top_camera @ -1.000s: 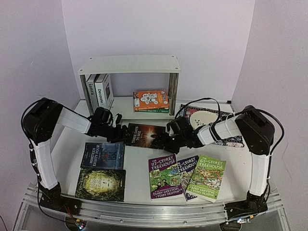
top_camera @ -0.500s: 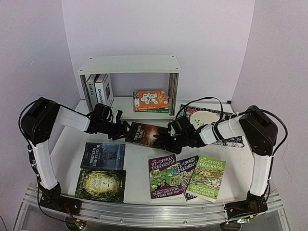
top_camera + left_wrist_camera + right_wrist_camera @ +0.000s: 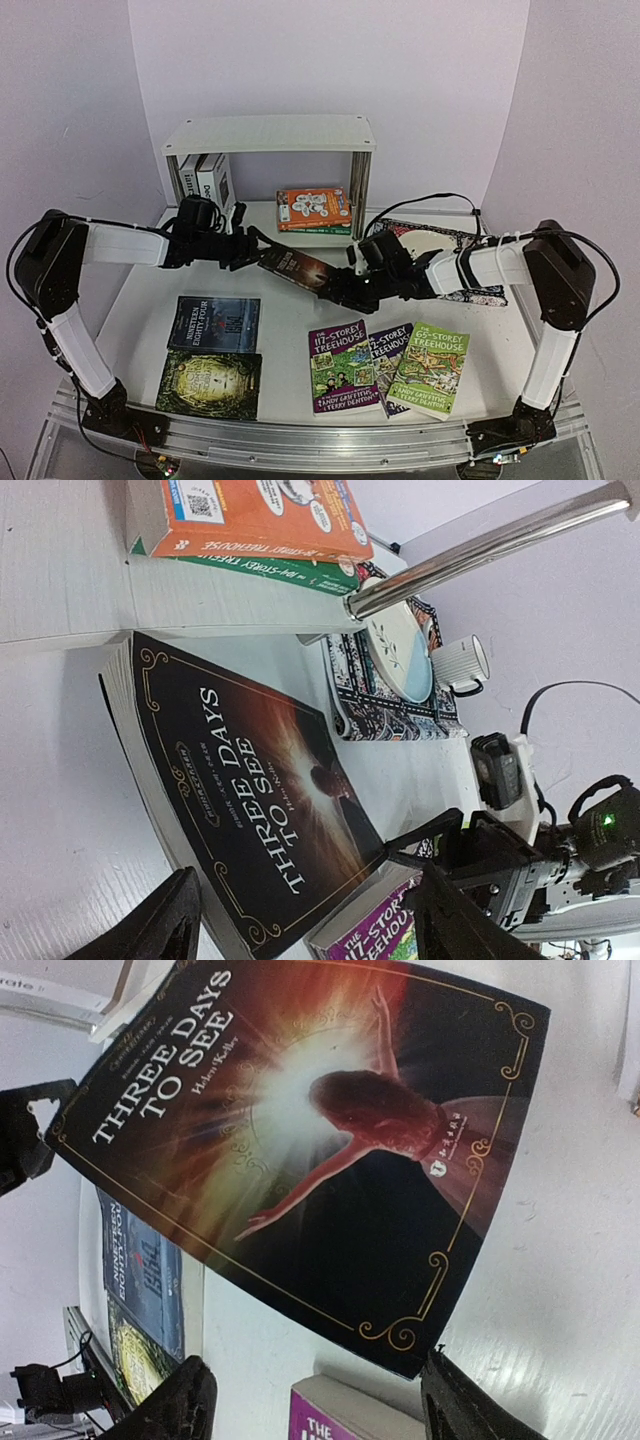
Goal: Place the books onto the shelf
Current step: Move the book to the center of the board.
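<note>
A dark book, "Three Days to See" (image 3: 298,268), hangs tilted between my two grippers just in front of the white shelf (image 3: 268,132). My left gripper (image 3: 248,248) is at its upper-left end and my right gripper (image 3: 345,288) at its lower-right corner. In each wrist view the jaws stand wide apart, with only an end of the book (image 3: 250,780) (image 3: 330,1160) between the tips. Two white hardbacks (image 3: 205,185) stand on the shelf's lower board, and an orange book (image 3: 313,207) lies there on a green one.
Flat on the table lie a blue-grey book (image 3: 213,322), a dark green one (image 3: 208,383), a purple Treehouse book (image 3: 343,367), another (image 3: 388,350) and a green one (image 3: 430,368). A patterned mat (image 3: 380,705) with a plate (image 3: 400,650) and a mug (image 3: 462,663) sits right of the shelf's chrome post (image 3: 490,550).
Both grippers and the dark book have moved up toward the shelf. The book has gone from flat to tilted. The right jaws have narrowed slightly.
</note>
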Robot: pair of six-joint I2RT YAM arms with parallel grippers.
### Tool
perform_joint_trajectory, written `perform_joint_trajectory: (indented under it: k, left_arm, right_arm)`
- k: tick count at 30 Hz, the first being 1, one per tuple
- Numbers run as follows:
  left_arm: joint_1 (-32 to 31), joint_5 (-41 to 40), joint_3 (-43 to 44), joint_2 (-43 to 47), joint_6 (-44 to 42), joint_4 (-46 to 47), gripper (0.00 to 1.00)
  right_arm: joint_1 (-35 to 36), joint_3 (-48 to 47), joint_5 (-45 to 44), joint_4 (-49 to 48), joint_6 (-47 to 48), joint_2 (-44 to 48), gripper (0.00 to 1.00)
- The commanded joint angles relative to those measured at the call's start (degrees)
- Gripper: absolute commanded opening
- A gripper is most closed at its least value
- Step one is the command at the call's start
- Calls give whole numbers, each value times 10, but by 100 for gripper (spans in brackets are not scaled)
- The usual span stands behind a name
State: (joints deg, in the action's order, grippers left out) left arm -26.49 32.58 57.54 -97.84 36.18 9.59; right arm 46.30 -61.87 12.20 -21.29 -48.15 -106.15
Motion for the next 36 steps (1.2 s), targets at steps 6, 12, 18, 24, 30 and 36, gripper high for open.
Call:
perform_joint_trajectory:
  k: [6, 12, 18, 24, 30, 36]
  left_arm:
    - [-27, 23, -92, 127, 17, -8, 74]
    - [-27, -1, -189, 228, 41, -21, 74]
    - [-27, -32, -253, 287, 60, -32, 75]
    - [-27, -60, -297, 322, 62, -37, 75]
    - [-27, -83, -324, 341, 58, -51, 75]
    - [-27, -89, -317, 342, 42, -67, 75]
  right_arm:
    - [81, -41, 20, -32, 7, 31, 70]
    - [122, -27, 10, -29, 5, 34, 71]
    - [136, -62, -57, 100, 100, 36, 70]
    - [183, -41, -176, 168, 180, 54, 73]
    - [218, -33, -250, 196, 246, 64, 75]
    - [257, -53, -309, 191, 441, 65, 74]
